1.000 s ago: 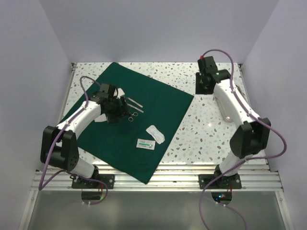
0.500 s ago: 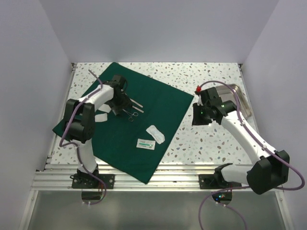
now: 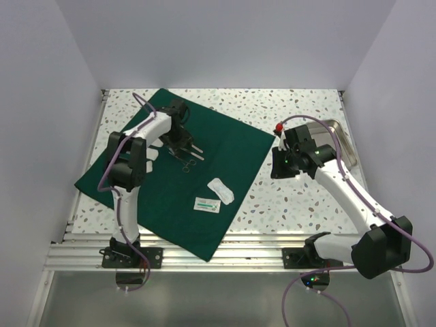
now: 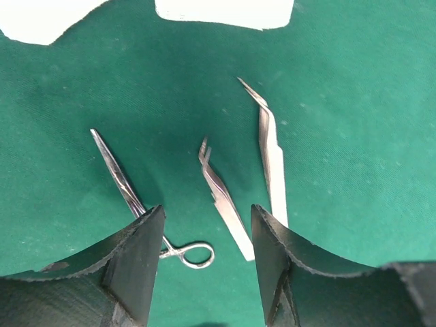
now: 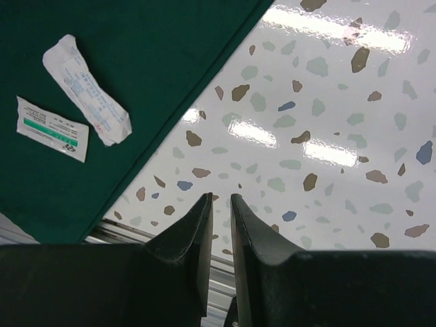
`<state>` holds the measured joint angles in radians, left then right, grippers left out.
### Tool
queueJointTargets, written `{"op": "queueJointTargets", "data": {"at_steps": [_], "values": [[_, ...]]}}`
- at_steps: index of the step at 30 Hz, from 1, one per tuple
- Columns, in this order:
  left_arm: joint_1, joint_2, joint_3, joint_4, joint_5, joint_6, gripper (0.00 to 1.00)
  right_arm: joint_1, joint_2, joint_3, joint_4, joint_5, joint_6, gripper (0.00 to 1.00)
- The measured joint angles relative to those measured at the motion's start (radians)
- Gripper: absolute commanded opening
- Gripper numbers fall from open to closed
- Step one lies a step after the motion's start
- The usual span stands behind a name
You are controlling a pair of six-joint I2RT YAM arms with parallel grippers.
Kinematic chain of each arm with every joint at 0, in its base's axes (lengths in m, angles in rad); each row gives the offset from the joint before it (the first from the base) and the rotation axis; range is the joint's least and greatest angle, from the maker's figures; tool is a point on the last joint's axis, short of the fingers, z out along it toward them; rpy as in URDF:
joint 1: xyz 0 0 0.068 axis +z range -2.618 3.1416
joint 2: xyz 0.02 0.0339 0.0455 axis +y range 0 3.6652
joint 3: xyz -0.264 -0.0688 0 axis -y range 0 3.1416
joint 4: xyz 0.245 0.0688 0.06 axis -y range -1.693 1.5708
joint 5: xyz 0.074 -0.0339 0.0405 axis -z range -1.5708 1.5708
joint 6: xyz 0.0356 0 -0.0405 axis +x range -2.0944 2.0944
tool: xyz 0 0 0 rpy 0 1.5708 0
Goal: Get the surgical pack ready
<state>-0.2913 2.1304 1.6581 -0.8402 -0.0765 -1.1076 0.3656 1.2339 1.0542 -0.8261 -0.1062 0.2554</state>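
The surgical pack (image 3: 225,146) is a dark green cloth drape spread flat as a broad sheet over the left half of the table. On it lie ring-handled forceps (image 4: 122,180) and two steel tweezers (image 4: 221,197), (image 4: 272,157). My left gripper (image 4: 208,211) hovers open just above them, its fingers either side of the forceps' ring and one tweezer's end, holding nothing. In the top view the left gripper (image 3: 179,142) is over the drape's back part. My right gripper (image 5: 218,199) hangs over bare table beside the drape's right edge (image 5: 170,54), with a narrow gap and nothing between the fingers.
Two white packets (image 3: 221,191), (image 3: 206,204) lie on the drape's front right part, also seen as packets (image 5: 85,88), (image 5: 51,129) in the right wrist view. White gauze pieces (image 4: 218,10) lie beyond the instruments. A shiny steel tray (image 3: 338,139) stands at the right, behind the right arm.
The left arm has reached farther back over the instruments while its jaws narrowed. The right arm swung from the back corner to the drape's right edge, its jaws closing to a slit.
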Motion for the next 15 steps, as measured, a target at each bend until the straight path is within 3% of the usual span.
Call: {"op": "queueJointTargets", "data": {"at_steps": [7,15], "values": [[0.000,0.059,0.069,-0.061,-0.015,-0.019,0.52,0.000,0.000,-0.016,0.019,-0.002,-0.016,0.21],[0.000,0.118,0.165,-0.122,-0.034,-0.026,0.41,0.000,-0.005,-0.021,0.024,-0.002,-0.025,0.21]]}}
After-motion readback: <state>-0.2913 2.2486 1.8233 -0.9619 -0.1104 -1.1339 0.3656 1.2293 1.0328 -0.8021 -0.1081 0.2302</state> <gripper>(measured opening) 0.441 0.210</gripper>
